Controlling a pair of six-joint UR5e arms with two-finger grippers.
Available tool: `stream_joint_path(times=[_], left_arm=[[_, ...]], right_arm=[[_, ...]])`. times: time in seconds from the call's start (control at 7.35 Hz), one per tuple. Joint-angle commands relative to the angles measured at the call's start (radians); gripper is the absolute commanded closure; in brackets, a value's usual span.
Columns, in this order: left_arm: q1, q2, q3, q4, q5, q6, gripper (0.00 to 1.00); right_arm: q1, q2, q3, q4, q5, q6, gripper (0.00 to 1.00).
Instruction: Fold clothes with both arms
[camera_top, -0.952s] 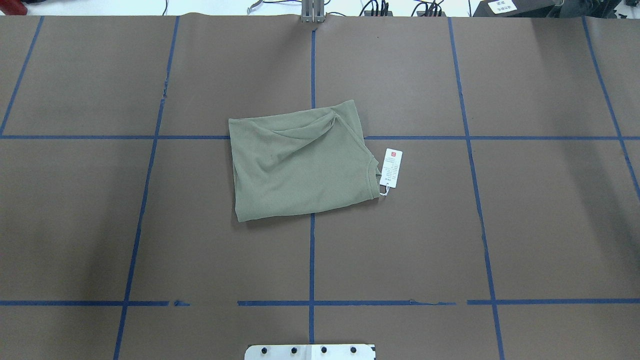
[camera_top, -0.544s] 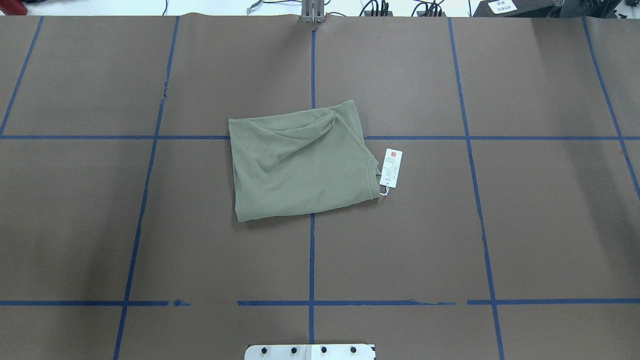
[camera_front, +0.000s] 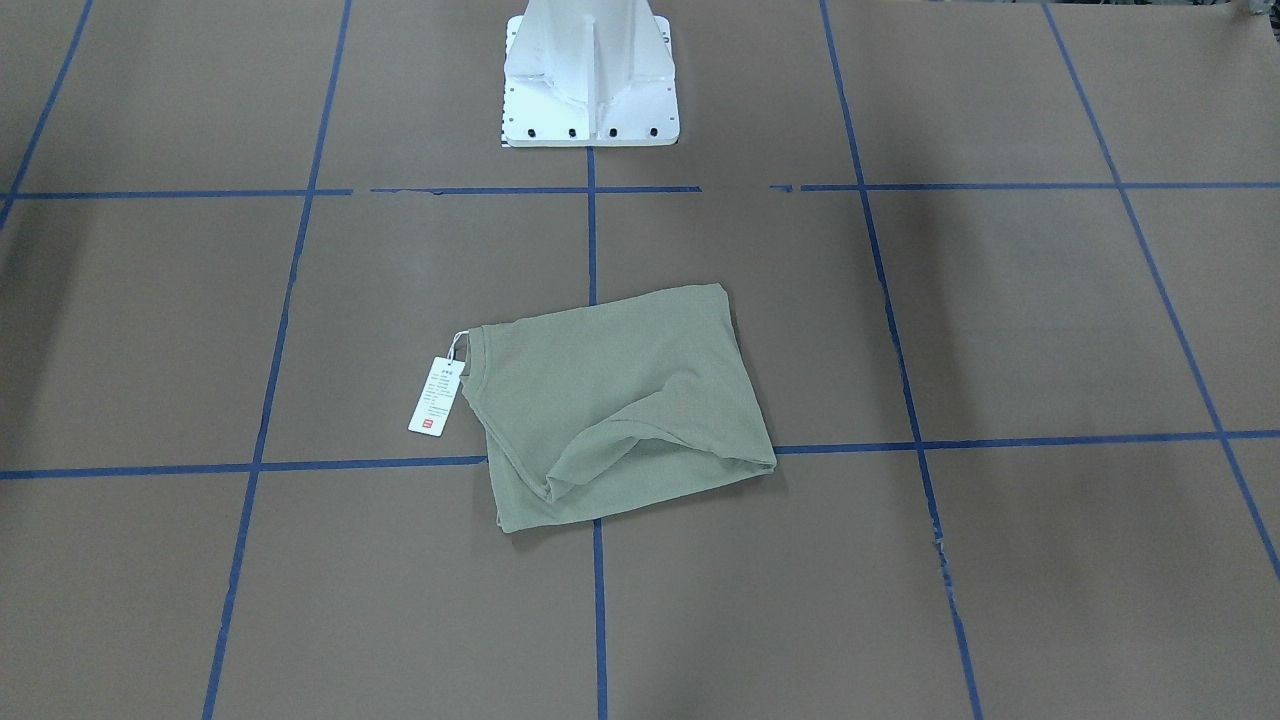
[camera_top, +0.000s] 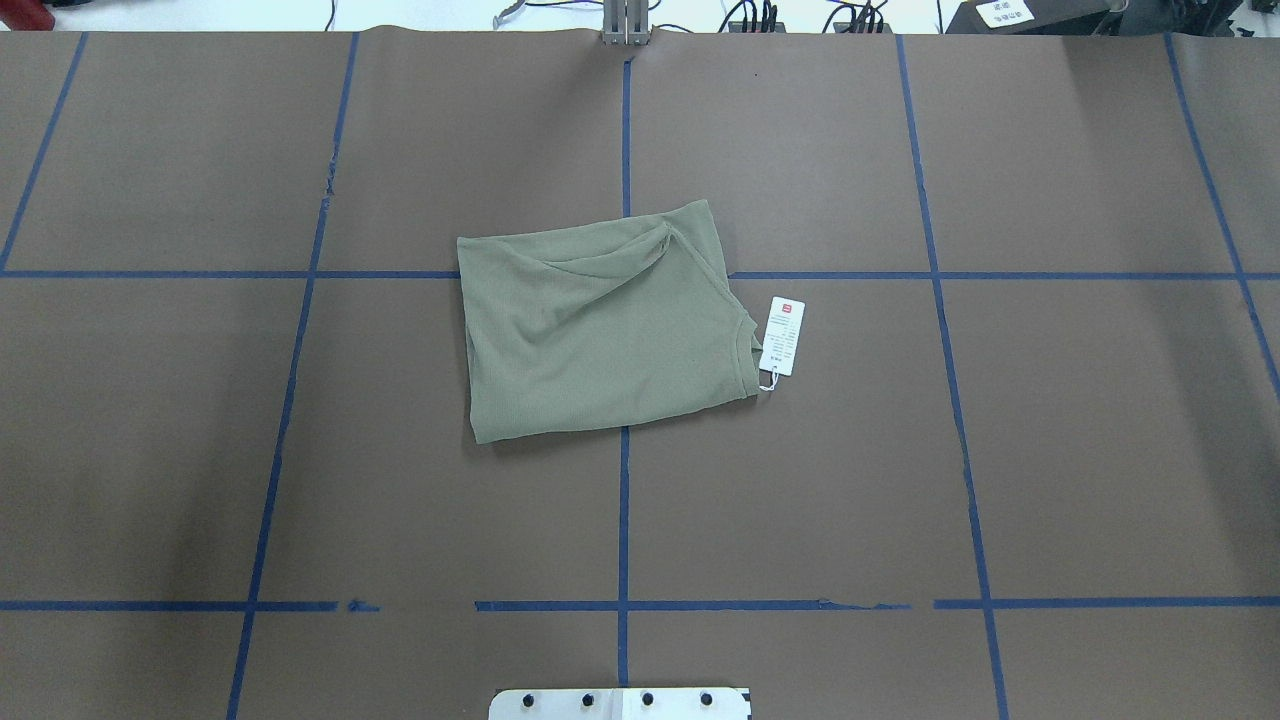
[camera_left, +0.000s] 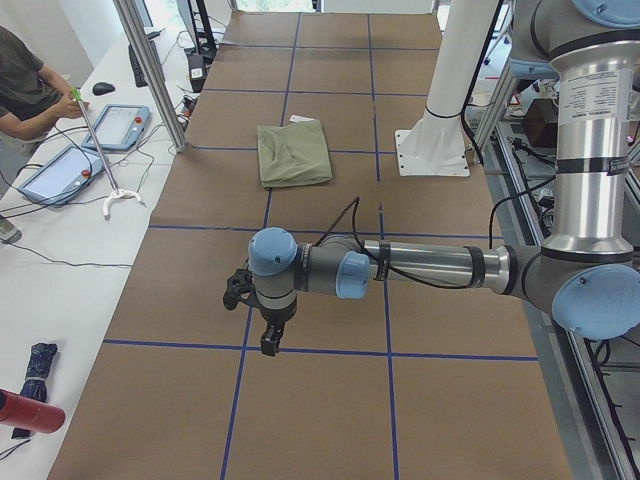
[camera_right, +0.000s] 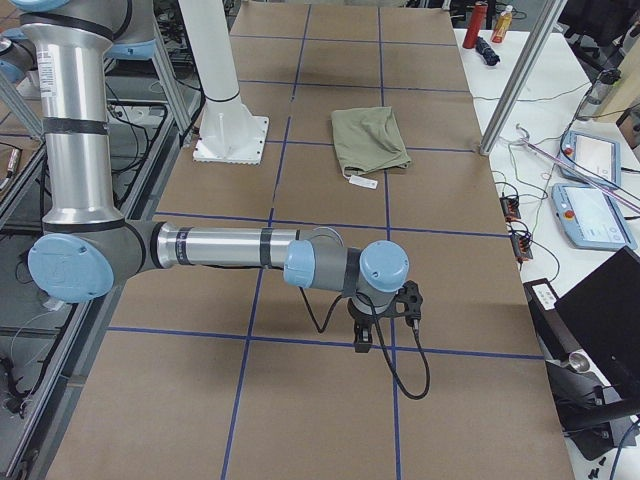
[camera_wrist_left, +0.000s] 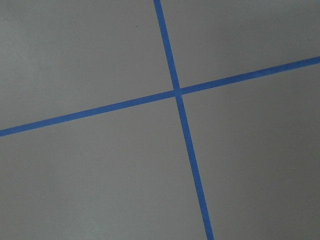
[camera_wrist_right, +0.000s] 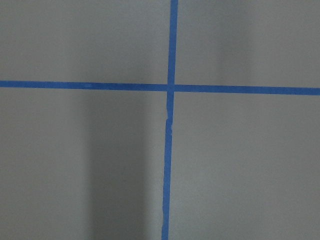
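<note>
Both stretched level, left arm (camera_left: 430, 268), right arm (camera_right: 220, 247), well apart from shirt (camera_top: 600, 320)

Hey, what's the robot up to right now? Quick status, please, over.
Left arm and right arm out at the table's ends, jaws unreadable. Shirt folded mid-table, tag beside it, nothing holding it. Nothing in the way.

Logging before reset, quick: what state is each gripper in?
Left gripper: cannot be told, seen only from the side.
Right gripper: cannot be told either.
</note>
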Motion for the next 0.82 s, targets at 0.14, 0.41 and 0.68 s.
stream_joint_path(times=[0.14,0.41,0.68], left_arm=[[-0.001,0.0,0.0,0.0,0.007,-0.001,0.0],[0.001,-0.001,0.005,0.0,0.006,-0.001,0.0],[0.001,-0.001,0.003,0.0,0.003,-0.001,0.0]], right_arm=[[0.001,-0.094,-0.001,0.257,-0.006,0.203,0.0],[0.001,-0.073,-0.003,0.253,-0.006,0.205,0.0],[0.001,-0.067,-0.001,0.247,-0.004,0.207,0.0]])
